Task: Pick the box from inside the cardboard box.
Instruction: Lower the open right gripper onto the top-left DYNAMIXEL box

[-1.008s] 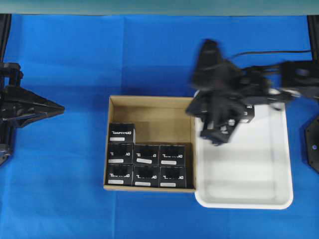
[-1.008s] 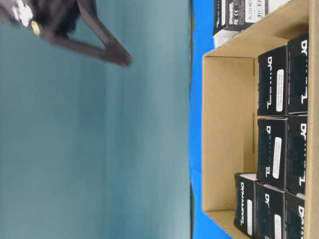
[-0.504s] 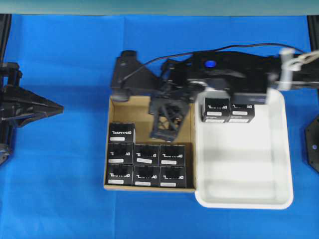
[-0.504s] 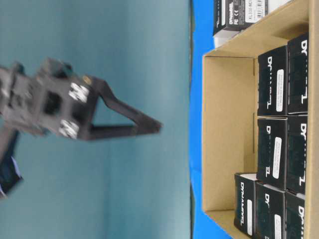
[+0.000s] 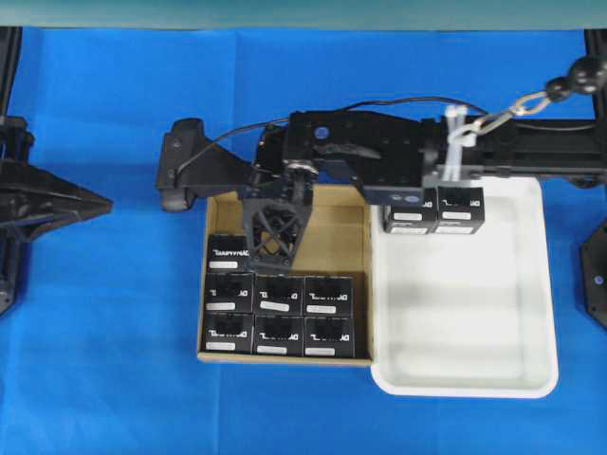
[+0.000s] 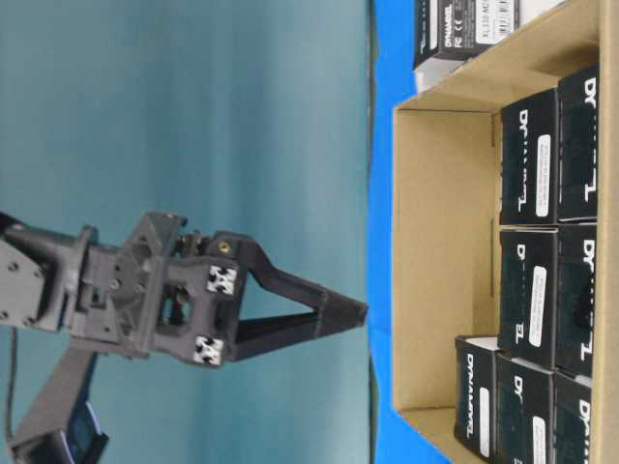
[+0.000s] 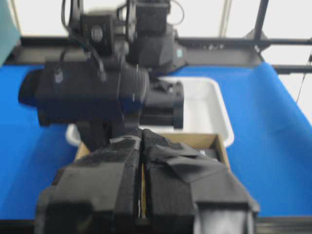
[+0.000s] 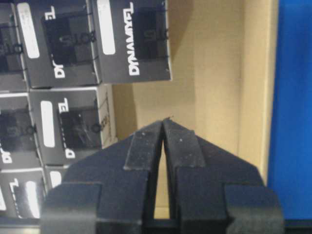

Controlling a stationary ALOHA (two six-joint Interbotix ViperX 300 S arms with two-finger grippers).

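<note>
The cardboard box holds several black boxes. The box with mirrored white lettering sits alone at its back left, and it also shows in the right wrist view. My right gripper reaches across from the right. It is shut and empty, hanging over the bare carton floor just beside the lettered box without touching it. Its tips meet, and from table level the gripper is above the carton. My left gripper is shut and empty at the far left, and shows closed in the left wrist view.
A white tray touches the carton's right wall and holds two lettered black boxes at its back. The right arm spans the tray's back edge and the carton's back wall. Blue cloth covers the table.
My right arm has swung left from above the white tray to above the carton, and lower toward it. The left arm has drawn back slightly to the left.
</note>
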